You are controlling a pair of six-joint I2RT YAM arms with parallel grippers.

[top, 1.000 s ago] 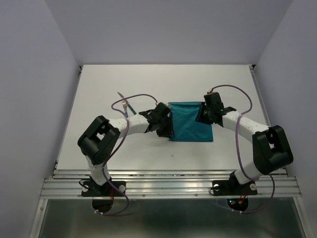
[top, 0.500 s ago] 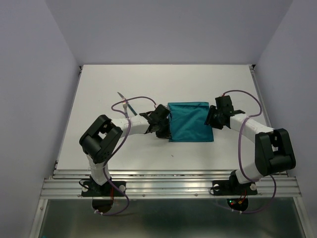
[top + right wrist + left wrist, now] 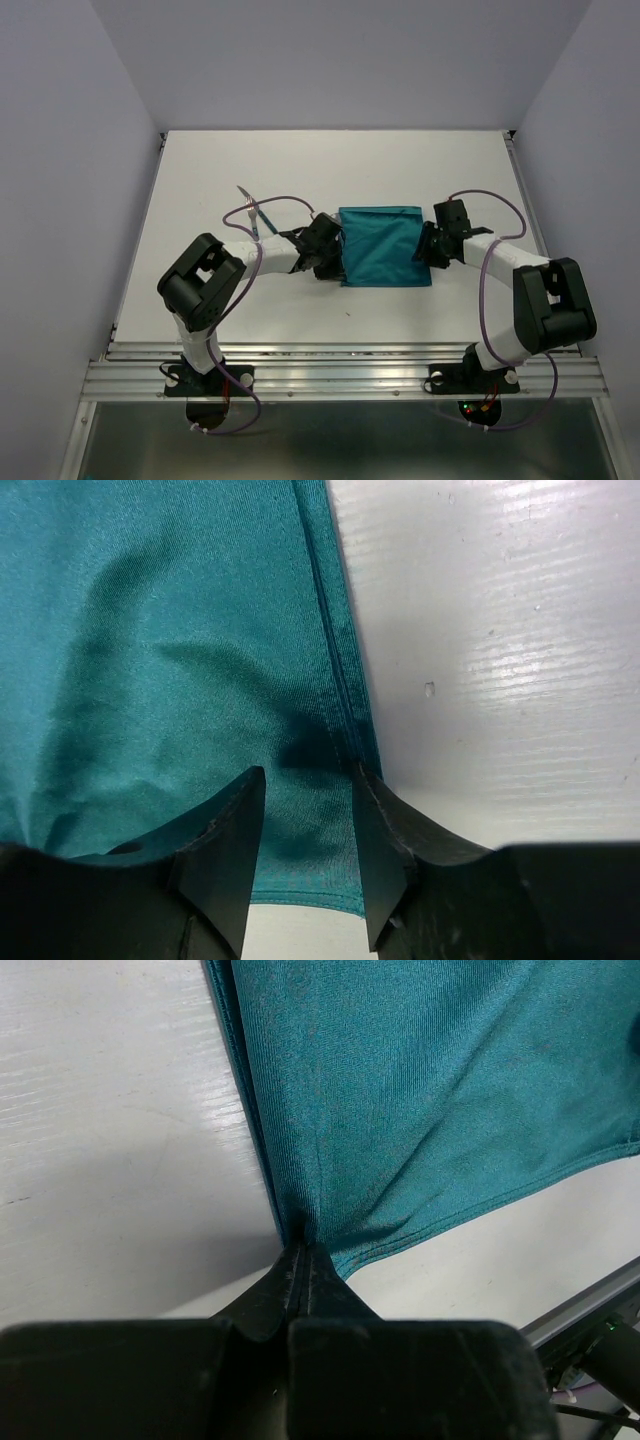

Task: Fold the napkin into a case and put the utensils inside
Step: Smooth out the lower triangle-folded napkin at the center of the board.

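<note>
Your napkin lies flat in the middle of the tabletop, between the two arms. The utensils sit well apart from it, toward the upper left, and a fork and a knife with teal handles show there, partly under a cable.

The left end effector is clenched on the napkin's left edge, close to the lower-left corner. In the left wrist view, creases fan out from the pinch, so you do have cloth in it. The right end effector is released. Its jaws stand apart and straddle the right hem near the lower-right corner, with fabric lying between them but not pinched.

Expect the cloth to be light, thin and limp. It puckers at the slightest pull and will probably sag and drape once lifted rather than hold a fold by itself. The weave has a slight sheen, so it may slide between smooth fingers. Take it at the hem, where the stitched edge looks thicker and gives more bite. Grip both sides near matching corners so the fold stays square. The utensils look rigid and slim, so you would best take one across the handle.

No brand, label or writing can be read anywhere in these views.
</note>
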